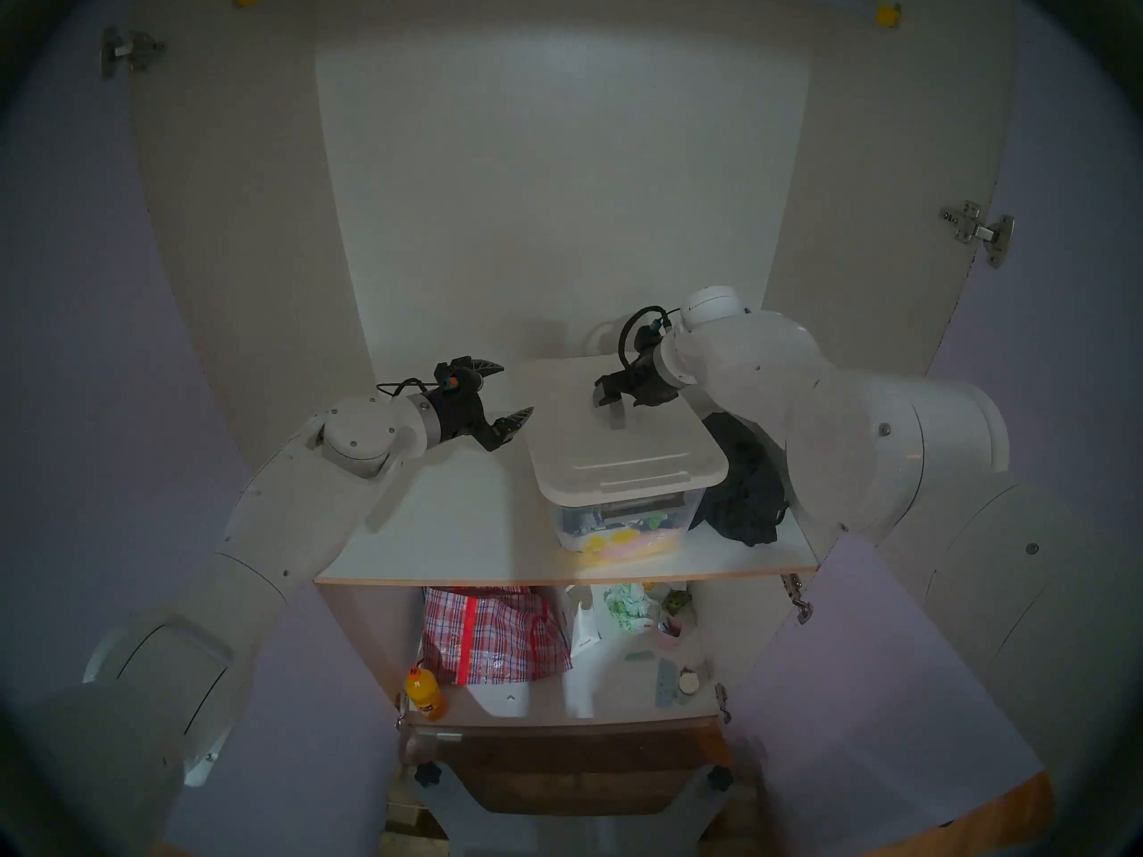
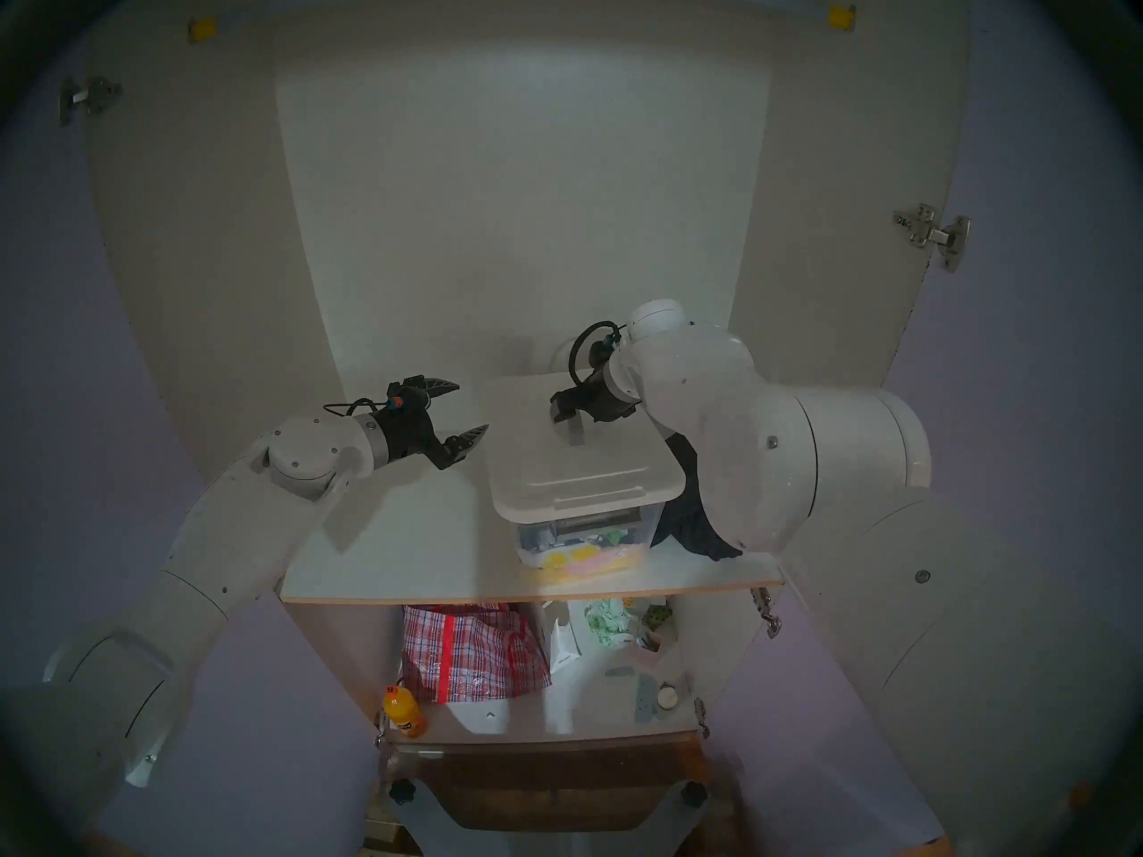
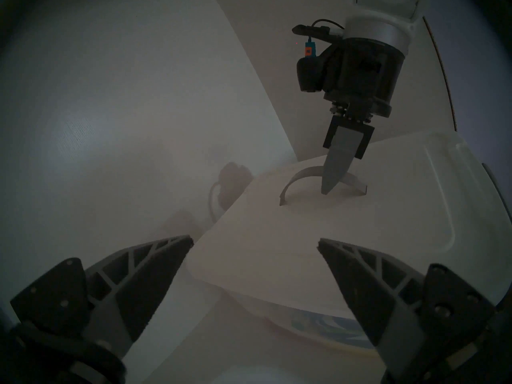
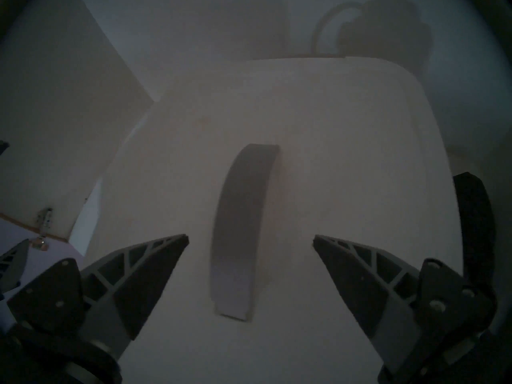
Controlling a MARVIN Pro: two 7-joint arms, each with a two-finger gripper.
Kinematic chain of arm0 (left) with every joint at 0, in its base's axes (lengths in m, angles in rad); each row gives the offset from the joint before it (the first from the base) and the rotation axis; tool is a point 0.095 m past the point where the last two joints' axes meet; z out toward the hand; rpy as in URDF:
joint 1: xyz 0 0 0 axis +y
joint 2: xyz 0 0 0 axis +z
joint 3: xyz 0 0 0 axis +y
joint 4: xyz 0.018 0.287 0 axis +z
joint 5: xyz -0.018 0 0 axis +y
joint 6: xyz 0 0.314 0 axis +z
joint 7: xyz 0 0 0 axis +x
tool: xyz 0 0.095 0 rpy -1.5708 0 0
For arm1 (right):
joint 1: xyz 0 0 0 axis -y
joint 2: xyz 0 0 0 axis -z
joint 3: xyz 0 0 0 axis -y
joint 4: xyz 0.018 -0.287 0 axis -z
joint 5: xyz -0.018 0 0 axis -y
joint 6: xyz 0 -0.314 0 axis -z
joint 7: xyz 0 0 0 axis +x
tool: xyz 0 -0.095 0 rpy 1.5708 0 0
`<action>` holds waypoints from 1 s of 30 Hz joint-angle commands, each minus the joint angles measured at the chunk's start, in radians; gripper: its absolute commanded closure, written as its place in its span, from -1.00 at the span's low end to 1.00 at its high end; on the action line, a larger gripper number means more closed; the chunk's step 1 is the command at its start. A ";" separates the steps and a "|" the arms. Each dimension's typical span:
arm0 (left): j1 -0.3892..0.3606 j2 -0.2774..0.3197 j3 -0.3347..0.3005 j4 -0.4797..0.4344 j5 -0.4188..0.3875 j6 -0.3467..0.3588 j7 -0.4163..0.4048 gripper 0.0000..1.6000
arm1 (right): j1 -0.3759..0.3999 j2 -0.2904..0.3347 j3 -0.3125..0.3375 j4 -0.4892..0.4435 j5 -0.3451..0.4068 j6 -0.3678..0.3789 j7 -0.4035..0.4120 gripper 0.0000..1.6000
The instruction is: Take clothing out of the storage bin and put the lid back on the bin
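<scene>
The milky-white lid lies on top of the clear storage bin on the upper shelf; coloured items show through the bin's front wall. My right gripper is open and points down just over the lid's grey strap handle, one finger on each side of it, touching nothing. The black clothing lies heaped on the shelf against the bin's right side, partly hidden by my right arm. My left gripper is open and empty, just left of the lid's rear left corner.
The white shelf board sits between the cabinet's side walls and back wall. On the lower shelf are a red plaid bag, an orange bottle and small items. Door hinges stick out at the sides.
</scene>
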 commanded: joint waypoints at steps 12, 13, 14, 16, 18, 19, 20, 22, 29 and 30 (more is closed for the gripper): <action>-0.027 -0.003 -0.010 -0.019 -0.004 -0.007 0.001 -1.00 | 0.053 0.094 0.002 -0.079 -0.005 -0.141 0.000 -1.00; -0.027 -0.003 -0.010 -0.019 -0.004 -0.007 0.001 -1.00 | 0.053 0.094 0.002 -0.079 -0.005 -0.141 0.000 -1.00; -0.027 -0.003 -0.010 -0.020 -0.004 -0.007 0.001 -1.00 | 0.044 0.108 0.003 -0.087 -0.004 -0.171 -0.004 -1.00; -0.027 -0.003 -0.010 -0.020 -0.004 -0.007 0.001 -1.00 | 0.027 0.119 0.004 -0.103 -0.003 -0.229 -0.025 -1.00; -0.028 -0.003 -0.010 -0.021 -0.004 -0.007 0.001 -1.00 | 0.001 0.132 0.014 -0.125 0.004 -0.302 -0.051 -1.00; -0.028 -0.003 -0.010 -0.021 -0.005 -0.007 0.001 -1.00 | -0.012 0.137 0.023 -0.132 0.010 -0.333 -0.060 -1.00; -0.028 -0.003 -0.010 -0.022 -0.005 -0.007 0.000 -1.00 | -0.026 0.144 0.030 -0.144 0.014 -0.363 -0.072 -1.00; -0.028 -0.002 -0.010 -0.022 -0.006 -0.007 -0.001 -1.00 | -0.054 0.155 0.042 -0.170 0.016 -0.420 -0.085 -1.00; -0.028 -0.002 -0.011 -0.023 -0.006 -0.007 -0.002 -1.00 | -0.167 0.193 0.051 -0.277 0.011 -0.605 -0.102 -1.00; -0.028 -0.002 -0.011 -0.023 -0.006 -0.007 -0.002 -1.00 | -0.182 0.197 0.054 -0.298 0.010 -0.627 -0.107 -1.00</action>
